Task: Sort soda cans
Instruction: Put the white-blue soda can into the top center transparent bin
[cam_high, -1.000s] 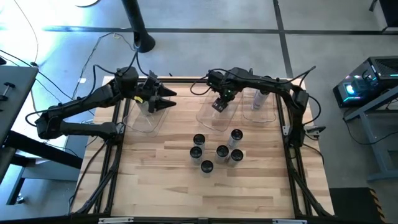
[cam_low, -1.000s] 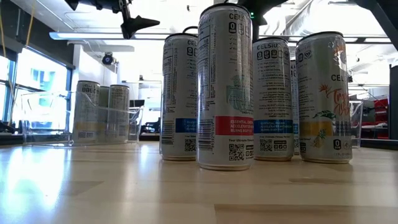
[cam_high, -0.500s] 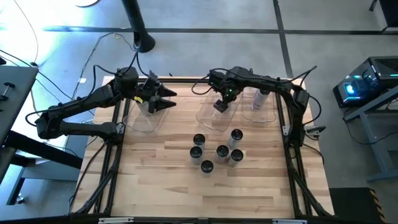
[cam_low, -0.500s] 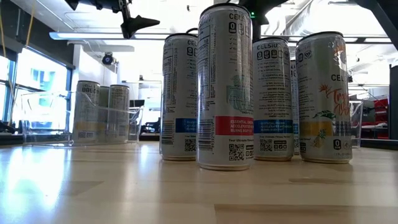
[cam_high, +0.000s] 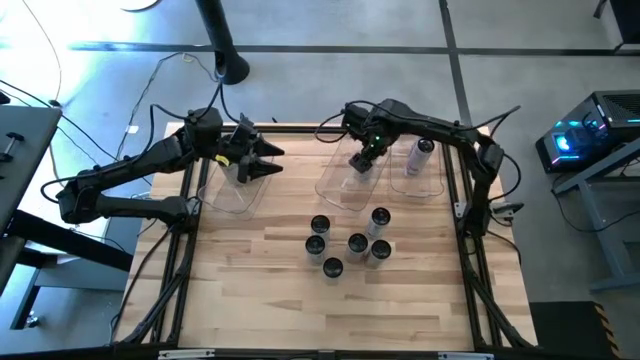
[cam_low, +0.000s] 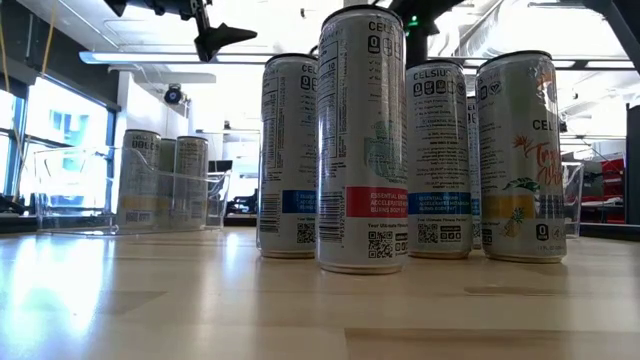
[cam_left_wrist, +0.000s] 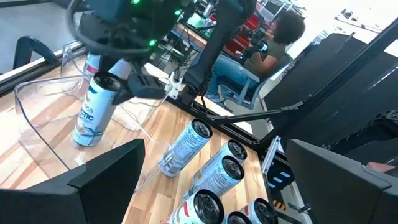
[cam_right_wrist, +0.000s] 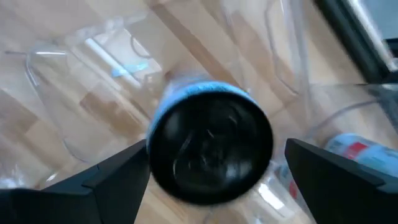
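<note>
A: While our right gripper (cam_high: 362, 160) hangs spread wide just above the can (cam_right_wrist: 210, 144) standing in the middle bin (cam_high: 348, 188), we risk clipping its top and toppling it.

B: Agreed. Our left gripper (cam_high: 262, 160) waits wide and empty over the left bin (cam_high: 232, 192), left of the middle bin. Six cans (cam_high: 348, 243) still stand in front of it.

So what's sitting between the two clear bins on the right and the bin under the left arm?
Only bare wooden table, as the high view shows.
</note>
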